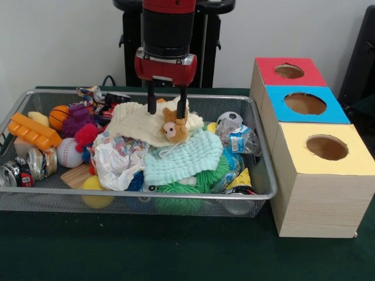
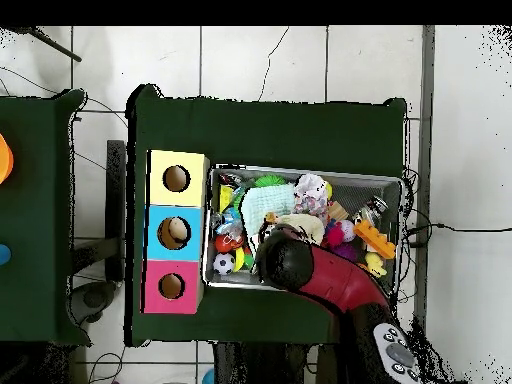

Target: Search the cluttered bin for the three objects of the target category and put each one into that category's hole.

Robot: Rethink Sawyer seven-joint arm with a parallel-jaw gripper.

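Bin point(image 1: 266, 175): one wire-mesh bin on the green tabletop point(image 1: 176, 252), its long axis running across the front view, parallel to the tabletop's near edge. The target category cannot be determined from the frames.

Contents counted on the visible surface:
- one small brown plush animal point(image 1: 174, 127), face toward the camera, lying on top of the pile
- one cream knitted cloth point(image 1: 140, 122) beneath it
- one mint knitted cloth point(image 1: 183, 159), just in front of the plush
- one baseball point(image 1: 68, 152)
- one small basketball point(image 1: 58, 116)
- one soccer ball point(image 1: 229, 119)
- one orange toy block point(image 1: 32, 131) at the bin's end
- one green spiky ball point(image 1: 179, 196) against the near wall

Items lower in the pile are too hidden to count.

End effector point(image 1: 167, 104): pointing straight down, two dark fingers point(image 1: 183, 100) parted, tips at the cream cloth and immediately behind the plush animal. Nothing is held between them.

Boxes: three, in a row beside the bin, each with one round hole in its top: red point(image 1: 288, 71), blue point(image 1: 304, 103), yellow point(image 1: 326, 148). The row runs away from the camera, the yellow box nearest.
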